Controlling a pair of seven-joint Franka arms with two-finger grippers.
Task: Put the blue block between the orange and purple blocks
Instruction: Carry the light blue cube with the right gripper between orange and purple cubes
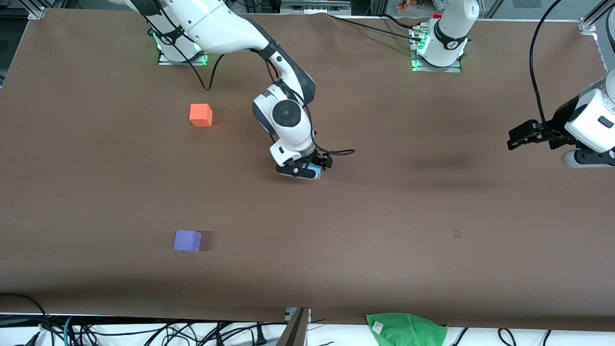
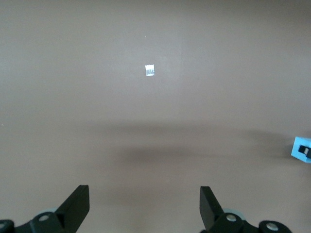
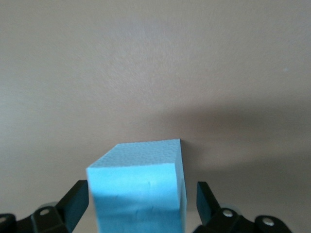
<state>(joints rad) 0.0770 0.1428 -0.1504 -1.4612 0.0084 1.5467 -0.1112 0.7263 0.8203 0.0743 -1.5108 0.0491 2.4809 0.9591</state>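
The blue block (image 1: 315,171) sits on the brown table near its middle. My right gripper (image 1: 307,171) is down around it, open. In the right wrist view the blue block (image 3: 138,189) stands between the fingers, one finger (image 3: 77,201) close against it and a small gap at the other. The orange block (image 1: 201,115) lies toward the right arm's end, farther from the front camera. The purple block (image 1: 187,240) lies nearer to the camera, roughly in line with it. My left gripper (image 1: 518,138) waits open and empty over the left arm's end (image 2: 144,194); its view shows the blue block's edge (image 2: 301,148).
A green cloth (image 1: 406,329) lies at the table's near edge. Cables run along the floor below that edge. A small pale mark (image 1: 457,234) is on the table toward the left arm's end; it may be the white speck (image 2: 150,70) in the left wrist view.
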